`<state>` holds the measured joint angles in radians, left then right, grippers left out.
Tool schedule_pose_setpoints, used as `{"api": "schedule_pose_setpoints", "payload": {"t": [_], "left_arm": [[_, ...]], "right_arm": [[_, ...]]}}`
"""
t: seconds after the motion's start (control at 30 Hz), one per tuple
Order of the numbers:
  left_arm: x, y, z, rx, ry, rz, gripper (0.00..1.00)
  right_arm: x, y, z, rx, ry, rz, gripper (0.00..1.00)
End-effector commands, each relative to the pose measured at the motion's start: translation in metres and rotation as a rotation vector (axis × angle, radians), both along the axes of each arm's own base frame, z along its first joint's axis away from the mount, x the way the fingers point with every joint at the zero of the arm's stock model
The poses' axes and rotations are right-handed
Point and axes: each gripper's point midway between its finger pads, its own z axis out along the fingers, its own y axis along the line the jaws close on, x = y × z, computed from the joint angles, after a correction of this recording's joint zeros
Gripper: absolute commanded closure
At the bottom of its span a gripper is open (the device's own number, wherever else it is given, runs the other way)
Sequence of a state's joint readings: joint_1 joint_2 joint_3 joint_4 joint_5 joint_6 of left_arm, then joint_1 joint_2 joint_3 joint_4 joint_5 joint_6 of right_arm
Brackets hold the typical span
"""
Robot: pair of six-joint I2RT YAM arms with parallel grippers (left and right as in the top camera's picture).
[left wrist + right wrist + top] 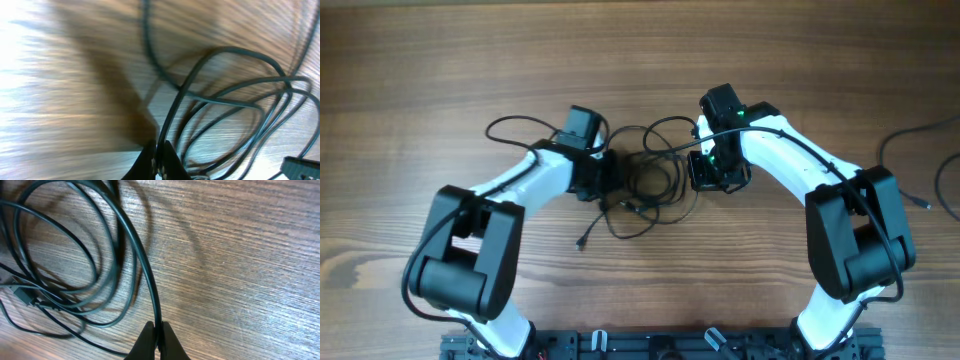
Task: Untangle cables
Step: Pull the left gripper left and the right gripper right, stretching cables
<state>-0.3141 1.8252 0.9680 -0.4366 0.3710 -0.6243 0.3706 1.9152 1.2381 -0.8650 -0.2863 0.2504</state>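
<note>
The cables (650,180) are thin black cords lying in a tangled heap of loops at the table's middle, between my two grippers. One plug end (582,243) trails toward the front. My left gripper (608,182) sits at the heap's left edge. In the left wrist view, which is blurred, the left gripper (159,148) is shut on one strand (172,107) that rises from its jaws. My right gripper (703,170) is at the heap's right edge. The right wrist view shows the right gripper (156,328) shut on a curving strand (142,265) of the cables.
Wooden table (440,80) all round. Another dark cord (920,165) lies at the far right edge. A loop (510,130) of the left arm's own cable reaches out behind it. A small plug (22,295) lies among the loops in the right wrist view.
</note>
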Motion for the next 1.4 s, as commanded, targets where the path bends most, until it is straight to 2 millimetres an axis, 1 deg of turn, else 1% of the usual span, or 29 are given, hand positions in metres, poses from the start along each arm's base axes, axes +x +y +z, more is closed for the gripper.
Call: {"api": "schedule_pose_setpoints", "payload": {"t": [0.0, 0.07, 0.13, 0.2, 0.27, 0.33, 0.4, 0.5, 0.57, 0.67, 0.77, 0.83, 0.93, 1.0, 1.1, 1.23, 1.37], "left_arm": [[0.000, 0.044, 0.001, 0.035, 0.024, 0.031, 0.96], [-0.003, 0.063, 0.000, 0.042, 0.056, 0.069, 0.96], [-0.005, 0.082, -0.002, 0.047, 0.088, 0.118, 0.96], [-0.007, 0.101, -0.002, 0.047, 0.105, 0.150, 0.96], [-0.009, 0.117, -0.002, 0.044, 0.117, 0.180, 0.96], [-0.008, 0.127, 0.003, 0.005, 0.108, 0.186, 0.96], [-0.007, 0.131, 0.007, -0.025, 0.100, 0.209, 0.96], [-0.002, 0.136, 0.018, -0.065, 0.074, 0.238, 0.96], [0.000, 0.140, 0.023, -0.066, 0.056, 0.249, 0.96], [0.000, 0.142, 0.028, -0.061, 0.041, 0.252, 0.96], [0.001, 0.142, 0.031, -0.061, 0.032, 0.253, 0.96], [0.001, 0.142, 0.032, -0.060, 0.029, 0.252, 0.96], [0.001, 0.142, 0.036, -0.060, 0.021, 0.253, 0.96], [0.002, 0.143, 0.041, -0.060, 0.006, 0.255, 0.96], [0.005, 0.150, 0.055, -0.058, -0.041, 0.271, 0.96], [0.010, 0.166, 0.082, -0.050, -0.135, 0.315, 0.96], [0.009, 0.192, 0.118, -0.033, -0.247, 0.393, 0.96]], "right_arm": [[0.000, -0.013, -0.007, -0.056, 0.015, -0.034, 0.96], [0.005, -0.032, -0.008, -0.130, 0.017, -0.126, 0.95], [0.010, -0.059, -0.006, -0.218, 0.021, -0.248, 0.96], [0.017, -0.077, 0.002, -0.226, 0.016, -0.302, 0.96], [0.024, -0.095, 0.017, -0.218, 0.000, -0.353, 0.96], [0.036, -0.113, 0.044, -0.197, -0.057, -0.393, 0.96], [0.045, -0.124, 0.069, -0.177, -0.128, -0.400, 0.96], [0.057, -0.141, 0.116, -0.151, -0.270, -0.407, 0.96], [0.062, -0.155, 0.152, -0.133, -0.377, -0.440, 0.96], [0.065, -0.173, 0.195, -0.115, -0.509, -0.500, 0.96], [0.063, -0.192, 0.239, -0.104, -0.639, -0.560, 0.96], [0.061, -0.203, 0.261, -0.101, -0.708, -0.598, 0.96], [0.057, -0.224, 0.290, -0.080, -0.798, -0.715, 0.96], [0.053, -0.236, 0.302, -0.058, -0.834, -0.795, 0.96], [0.053, -0.245, 0.311, -0.015, -0.862, -0.833, 0.96], [0.050, -0.265, 0.310, -0.003, -0.850, -0.922, 0.96], [0.045, -0.287, 0.306, -0.016, -0.836, -1.007, 0.96]]}}
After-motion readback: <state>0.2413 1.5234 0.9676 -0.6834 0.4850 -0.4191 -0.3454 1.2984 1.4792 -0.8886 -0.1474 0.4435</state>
